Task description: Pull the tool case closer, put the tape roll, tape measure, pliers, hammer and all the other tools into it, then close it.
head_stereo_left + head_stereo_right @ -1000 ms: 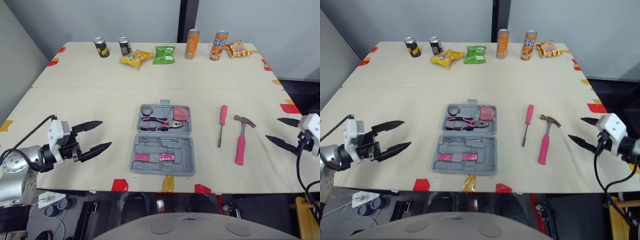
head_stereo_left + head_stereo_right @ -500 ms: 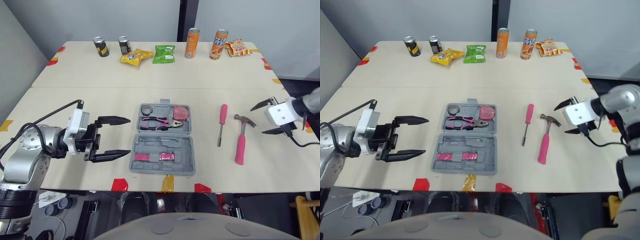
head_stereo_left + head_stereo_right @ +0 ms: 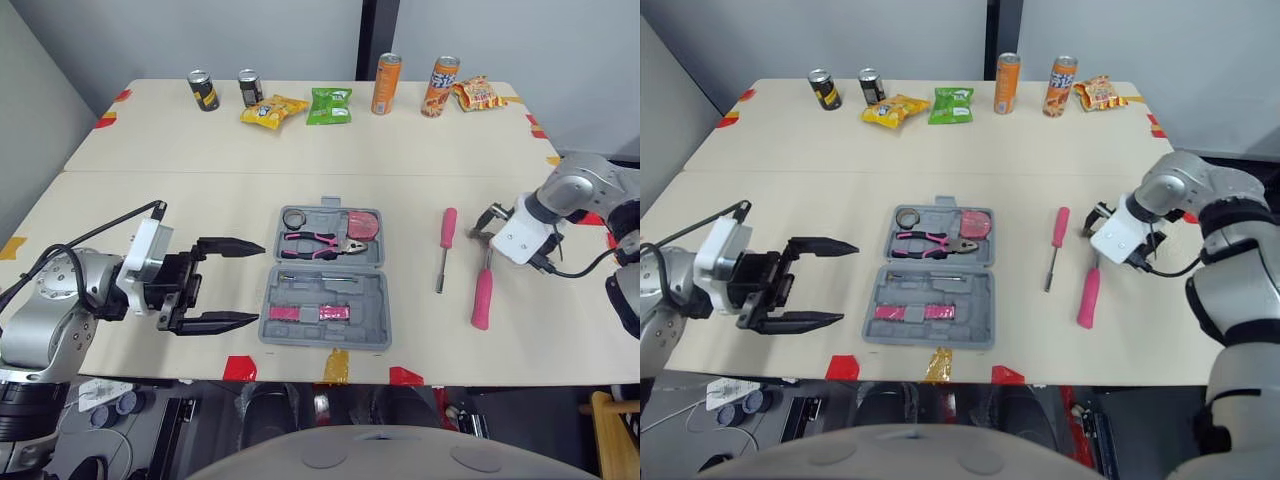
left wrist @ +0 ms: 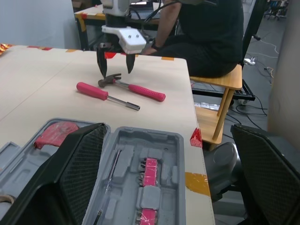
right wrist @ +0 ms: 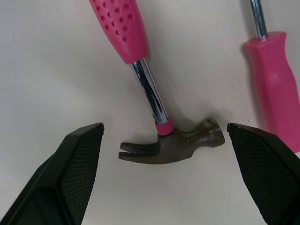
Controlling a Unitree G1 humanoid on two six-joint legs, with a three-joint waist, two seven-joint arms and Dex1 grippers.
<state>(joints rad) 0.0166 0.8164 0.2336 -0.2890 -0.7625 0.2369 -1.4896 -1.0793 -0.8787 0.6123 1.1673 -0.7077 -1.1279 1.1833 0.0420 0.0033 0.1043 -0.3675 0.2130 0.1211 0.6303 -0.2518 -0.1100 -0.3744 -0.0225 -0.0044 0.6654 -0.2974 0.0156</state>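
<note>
Beige table (image 3: 200, 190): right gripper (image 5: 164, 127) hangs wide open and empty, fingers either side of the hammer (image 5: 168, 143) head; cans (image 3: 386, 84) beyond the hammer, labels unreadable.

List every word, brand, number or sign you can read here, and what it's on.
No text can be read.
On the orange cans: print too small.
On the black cans: labels too small.
On the snack bags: print blurred.
On the tool case: no label seen.
</note>
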